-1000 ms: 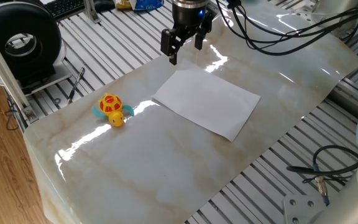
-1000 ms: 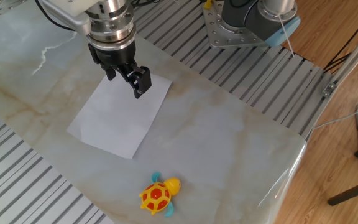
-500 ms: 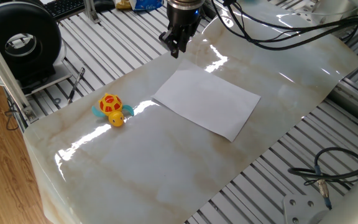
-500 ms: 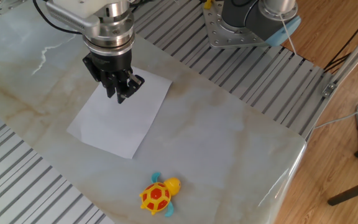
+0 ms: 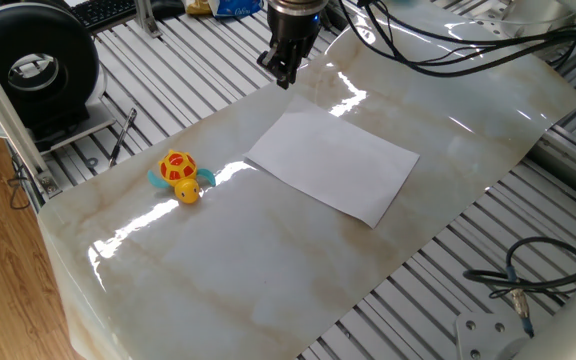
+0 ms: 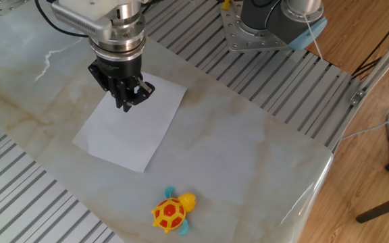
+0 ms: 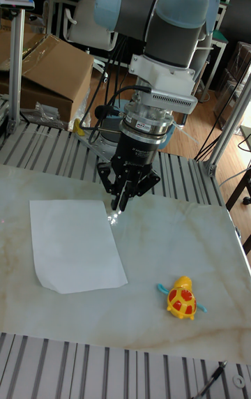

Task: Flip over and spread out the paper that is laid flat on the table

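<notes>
The table (image 5: 268,270) takes up most of every view, a glossy marbled slab resting on a ribbed metal frame (image 5: 168,80). From where I stand it gives the arm a smooth, bare surface, which I'd guess makes a thin sheet hard to get under.

The arm (image 7: 164,22) comes down from the top of the tall view, wrist pointing straight down, probably so the fingers can meet the sheet from above.

The paper (image 5: 333,165) lies flat a little above the middle of one fixed view, and at the left of the tall view (image 7: 73,245). It looks unturned and uncreased, so the flip has not begun.

The gripper (image 6: 131,99) hangs over the paper's upper right corner in the other fixed view; in the tall view it sits just off the sheet's upper right corner (image 7: 117,204). Its fingers are drawn together to a narrow point with nothing between them. I take that to be a pinch stance for catching a corner or edge. The tips are well clear of the table.

The toy turtle (image 5: 180,175) sits well apart from the paper, left of centre in one fixed view, out of the way of any flip.
</notes>
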### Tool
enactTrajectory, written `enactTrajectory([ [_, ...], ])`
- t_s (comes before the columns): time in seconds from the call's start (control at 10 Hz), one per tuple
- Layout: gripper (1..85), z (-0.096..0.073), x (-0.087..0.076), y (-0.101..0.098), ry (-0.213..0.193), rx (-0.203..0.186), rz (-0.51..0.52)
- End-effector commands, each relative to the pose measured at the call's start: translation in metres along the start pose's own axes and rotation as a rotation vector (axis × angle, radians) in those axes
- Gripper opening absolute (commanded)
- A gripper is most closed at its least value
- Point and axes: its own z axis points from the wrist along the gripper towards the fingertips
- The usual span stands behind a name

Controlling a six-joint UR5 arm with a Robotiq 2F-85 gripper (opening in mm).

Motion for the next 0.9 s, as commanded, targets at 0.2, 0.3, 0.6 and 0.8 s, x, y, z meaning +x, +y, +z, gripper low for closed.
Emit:
enactTrajectory([
  [0.2, 21.3, -0.001, 0.002, 0.005, 0.005, -0.025, -0.020],
  [0.3, 21.3, -0.001, 0.004, 0.002, 0.013, -0.016, -0.027],
  [0.6, 23.0, -0.001, 0.008, 0.000, 0.028, -0.007, -0.076],
  [0.8, 22.7, -0.002, 0.010, 0.004, 0.036, -0.025, -0.079],
])
